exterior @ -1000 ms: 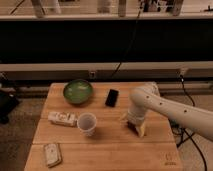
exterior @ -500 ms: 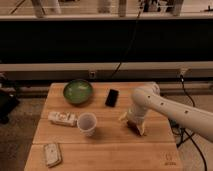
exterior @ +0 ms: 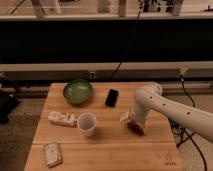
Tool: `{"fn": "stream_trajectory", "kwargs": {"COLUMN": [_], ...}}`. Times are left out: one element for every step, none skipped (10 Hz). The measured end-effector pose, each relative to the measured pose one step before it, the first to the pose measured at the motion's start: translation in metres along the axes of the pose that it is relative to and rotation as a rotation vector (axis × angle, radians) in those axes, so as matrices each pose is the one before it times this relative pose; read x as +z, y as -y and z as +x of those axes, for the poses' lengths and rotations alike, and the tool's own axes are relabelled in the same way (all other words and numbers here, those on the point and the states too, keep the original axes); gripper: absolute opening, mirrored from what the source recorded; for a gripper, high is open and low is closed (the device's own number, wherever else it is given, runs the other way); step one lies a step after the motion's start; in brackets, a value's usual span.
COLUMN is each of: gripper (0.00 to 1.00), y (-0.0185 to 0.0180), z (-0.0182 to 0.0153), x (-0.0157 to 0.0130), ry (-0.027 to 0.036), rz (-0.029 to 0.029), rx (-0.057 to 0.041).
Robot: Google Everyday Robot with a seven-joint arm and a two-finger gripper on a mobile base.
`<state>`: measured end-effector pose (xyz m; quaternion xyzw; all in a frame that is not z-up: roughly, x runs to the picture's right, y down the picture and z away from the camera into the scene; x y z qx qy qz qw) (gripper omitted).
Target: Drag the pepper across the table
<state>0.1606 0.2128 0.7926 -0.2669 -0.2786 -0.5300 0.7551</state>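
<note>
The pepper (exterior: 135,128) is a small dark reddish-brown object lying on the light wooden table (exterior: 110,150), right of centre. My gripper (exterior: 134,123) comes down from the white arm (exterior: 170,107) that reaches in from the right, and it hovers open a little above the pepper, not touching it. Part of the pepper is hidden under the gripper.
A green bowl (exterior: 77,91) stands at the back left. A black phone (exterior: 112,97) lies beside it. A white cup (exterior: 87,123) stands near the middle, a white packet (exterior: 62,118) to its left, and a small flat packet (exterior: 51,154) at the front left corner.
The gripper has turned a little, and the pepper has stayed in place. The other objects have not moved.
</note>
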Motion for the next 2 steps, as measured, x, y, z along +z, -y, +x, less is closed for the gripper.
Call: {"fn": "stream_trajectory", "kwargs": {"gripper": [0.8,0.8], "y": [-0.00234,-0.00341], "z": [0.002,0.00193], "x": [0.00273,0.00446], "ry": [-0.00593,-0.0098], "rz": [-0.00325,-0.00746], "rx": [-0.01648,-0.01733]}}
